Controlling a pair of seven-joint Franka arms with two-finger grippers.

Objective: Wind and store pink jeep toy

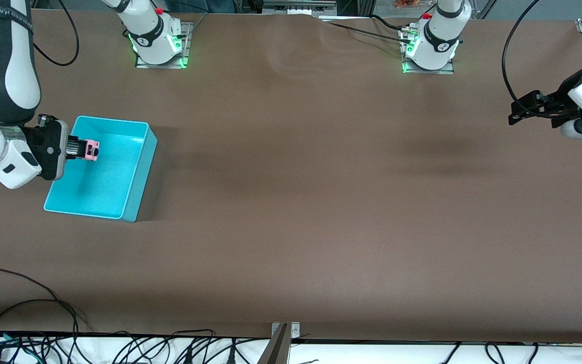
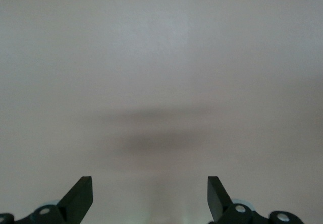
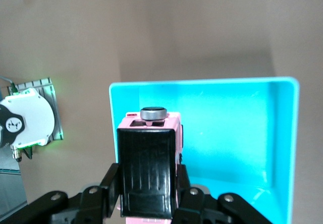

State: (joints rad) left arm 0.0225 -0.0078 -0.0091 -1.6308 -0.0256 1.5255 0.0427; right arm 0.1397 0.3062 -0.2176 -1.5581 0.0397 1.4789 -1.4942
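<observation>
1. pink jeep toy (image 1: 90, 150) is up in the air over the turquoise bin (image 1: 139, 174), at the middle left of the front view.
2. its long side runs level, black end in the fingers, other end pointing toward the left arm's end of the table.
3. right gripper (image 1: 71, 147) is squeezed tight on it.
4. left gripper (image 1: 516, 112) waits at the upper right, fingers wide apart, holding nothing.

Open brown table (image 1: 291, 202) everywhere — sole obstacle the turquoise bin (image 1: 139, 174) at the right arm's end.
</observation>
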